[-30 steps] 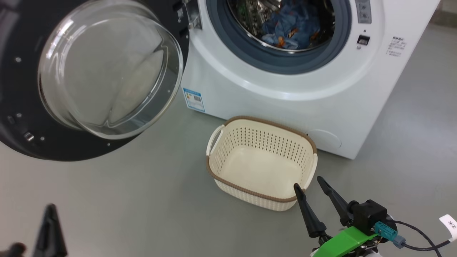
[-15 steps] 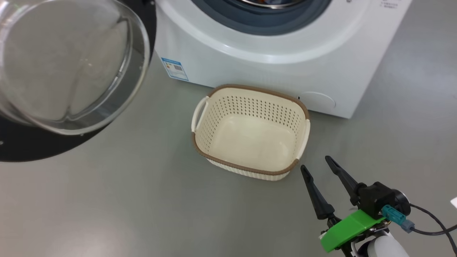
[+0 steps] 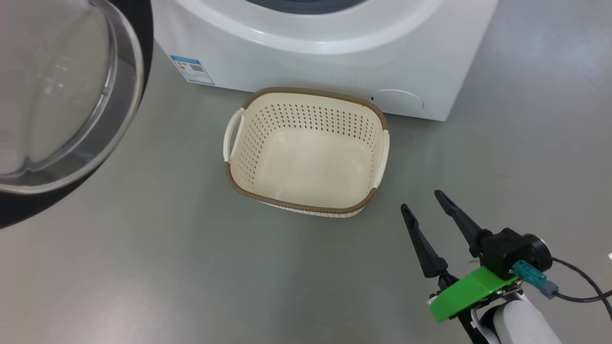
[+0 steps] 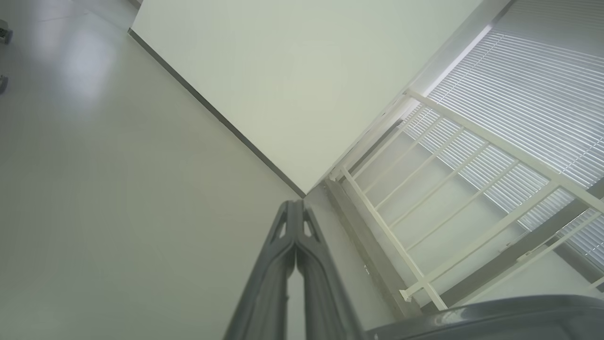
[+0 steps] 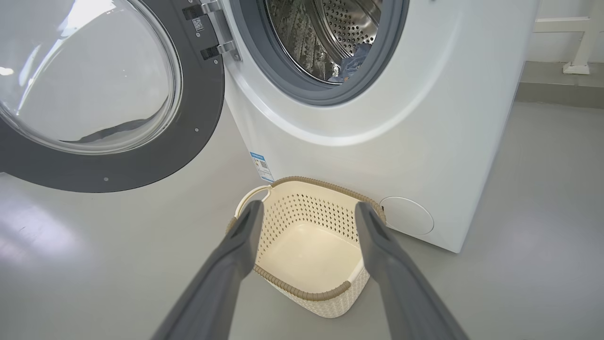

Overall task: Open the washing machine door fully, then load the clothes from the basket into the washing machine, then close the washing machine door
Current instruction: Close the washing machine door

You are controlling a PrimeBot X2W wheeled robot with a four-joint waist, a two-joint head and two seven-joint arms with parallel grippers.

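Soft, even light from above keeps all three views bright. The smooth grey floor point(image 3: 143, 286) carries broad pale patches of sheen. The cream perforated plastic basket with the brown rim point(image 3: 306, 208) throws only a faint, soft-edged shadow on its near side. White streaks of glare cross the clear bulging glass window of the round black door point(image 3: 62, 95). A thin highlight runs along the curved front of the white washing machine point(image 3: 311, 48).

In the right wrist view the wide lens bows the machine's right edge, and the right gripper point(image 5: 306, 210) sits blurred near the lens. The left wrist view is pale and hazy, with daylight through white slatted blinds point(image 4: 528, 94) on the right. There the left gripper point(image 4: 295, 203) is slightly soft.
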